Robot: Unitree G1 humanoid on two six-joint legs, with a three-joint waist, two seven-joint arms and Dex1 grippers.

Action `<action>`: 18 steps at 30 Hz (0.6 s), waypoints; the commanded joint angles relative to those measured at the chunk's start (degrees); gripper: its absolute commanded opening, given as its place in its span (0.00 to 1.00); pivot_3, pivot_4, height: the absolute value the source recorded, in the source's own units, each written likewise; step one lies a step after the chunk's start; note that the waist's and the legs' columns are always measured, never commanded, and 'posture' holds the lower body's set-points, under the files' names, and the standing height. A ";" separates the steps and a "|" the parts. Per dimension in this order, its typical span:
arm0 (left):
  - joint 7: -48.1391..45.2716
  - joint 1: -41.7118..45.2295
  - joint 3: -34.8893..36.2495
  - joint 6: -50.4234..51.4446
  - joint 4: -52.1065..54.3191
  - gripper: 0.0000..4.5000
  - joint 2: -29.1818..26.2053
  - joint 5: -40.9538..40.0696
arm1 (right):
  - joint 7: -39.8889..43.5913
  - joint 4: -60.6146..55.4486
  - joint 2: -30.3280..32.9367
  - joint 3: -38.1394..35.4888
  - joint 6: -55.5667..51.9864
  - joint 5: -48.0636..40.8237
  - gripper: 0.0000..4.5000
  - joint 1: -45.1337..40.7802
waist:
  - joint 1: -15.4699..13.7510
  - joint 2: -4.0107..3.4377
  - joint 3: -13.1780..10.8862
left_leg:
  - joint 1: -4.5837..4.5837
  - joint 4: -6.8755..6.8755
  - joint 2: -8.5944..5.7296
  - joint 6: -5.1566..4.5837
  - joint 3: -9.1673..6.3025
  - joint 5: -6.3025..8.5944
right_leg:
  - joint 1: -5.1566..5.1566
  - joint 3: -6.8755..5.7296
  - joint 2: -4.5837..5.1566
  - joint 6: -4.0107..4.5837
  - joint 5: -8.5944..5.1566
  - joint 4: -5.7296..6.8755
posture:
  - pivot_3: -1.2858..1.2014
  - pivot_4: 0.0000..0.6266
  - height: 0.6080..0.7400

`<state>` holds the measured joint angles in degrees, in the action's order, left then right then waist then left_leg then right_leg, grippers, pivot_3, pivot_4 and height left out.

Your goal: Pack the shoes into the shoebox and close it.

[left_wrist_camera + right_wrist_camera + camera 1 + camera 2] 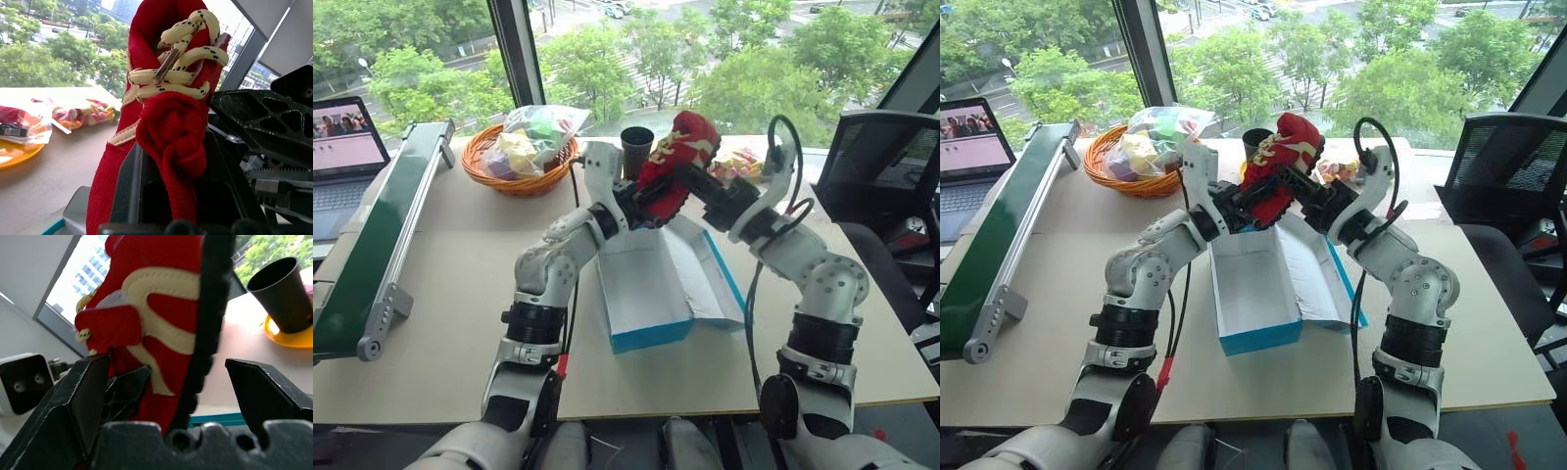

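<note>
Red shoe (677, 162): I see it held up in the air above the far end of the shoebox (646, 284).
Left gripper (641, 201): clamped on the shoe's lower part.
Right gripper (195, 382): jaws wide, straddling the shoe's black sole, not closed on it.
Shoebox: open on the table (450, 294), white inside showing.

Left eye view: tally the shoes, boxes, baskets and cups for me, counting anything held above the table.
Red shoe: 1 that I can make out, held up over the box
Blue shoebox: 1, open
Wicker basket: 1
Black cup: 1
Total: 4
</note>
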<state>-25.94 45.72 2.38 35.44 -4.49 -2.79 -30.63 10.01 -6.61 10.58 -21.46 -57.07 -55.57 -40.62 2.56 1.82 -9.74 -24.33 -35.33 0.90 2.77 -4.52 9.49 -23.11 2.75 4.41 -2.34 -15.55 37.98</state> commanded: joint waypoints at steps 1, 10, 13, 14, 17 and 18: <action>-0.02 1.38 0.35 -0.03 2.24 0.09 0.26 -0.97 | -0.06 -2.05 0.64 -0.09 0.98 -1.61 1.00 -0.06 | -0.02 0.00 0.00 | 0.01 0.00 0.00 0.00 0.00 0.00 | 0.00 0.00 0.00 0.00 0.00 0.01 | 0.52 0.24 1.00; 1.96 -0.27 0.40 2.72 6.20 0.08 0.93 -2.67 | -3.02 2.43 -0.36 -2.67 6.35 -1.20 0.49 -2.15 | 0.03 0.00 0.00 | 0.01 0.00 0.00 0.00 0.00 0.00 | 0.00 0.00 0.00 0.00 0.00 0.00 | 0.52 0.24 1.00; 2.52 -1.03 0.17 3.73 7.58 0.08 1.18 -3.18 | -3.43 4.02 -1.05 -3.44 7.56 -2.36 0.30 -3.45 | 0.05 0.00 0.00 | 0.01 0.00 0.00 0.00 0.00 0.00 | 0.00 0.00 0.00 0.00 0.00 0.00 | 0.52 0.24 1.00; 3.03 -1.34 0.12 4.16 8.12 0.08 1.18 -3.05 | -3.52 4.38 -1.20 -3.46 7.78 -2.57 0.24 -3.78 | 0.05 0.00 0.00 | 0.01 0.00 0.00 0.00 0.00 0.00 | 0.00 0.00 0.00 0.00 0.00 0.01 | 0.52 0.24 1.00; 2.61 -2.72 1.04 6.25 10.62 0.32 0.94 -5.29 | -3.65 4.81 -1.20 -3.19 8.07 -2.69 0.13 -4.15 | -0.03 0.00 0.00 | 0.01 0.00 0.00 0.00 0.00 0.00 | 0.00 0.00 0.00 0.00 0.00 0.00 | 0.52 0.24 1.00; 2.47 -3.14 1.16 7.09 11.94 0.40 0.22 -5.62 | -3.73 4.84 -0.89 -3.04 8.09 -2.50 0.11 -4.19 | -0.04 0.00 0.00 | 0.00 0.00 0.00 0.00 0.00 0.00 | 0.01 0.00 0.00 0.00 0.00 0.00 | 0.52 0.24 1.00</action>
<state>-21.67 42.82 4.21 40.72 2.74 -2.42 -33.33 7.19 -0.58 8.62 -22.11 -52.67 -57.78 -42.45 2.53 1.82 -9.74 -24.33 -35.33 0.89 2.77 -4.52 9.49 -23.11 2.75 4.42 -2.35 -15.55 37.98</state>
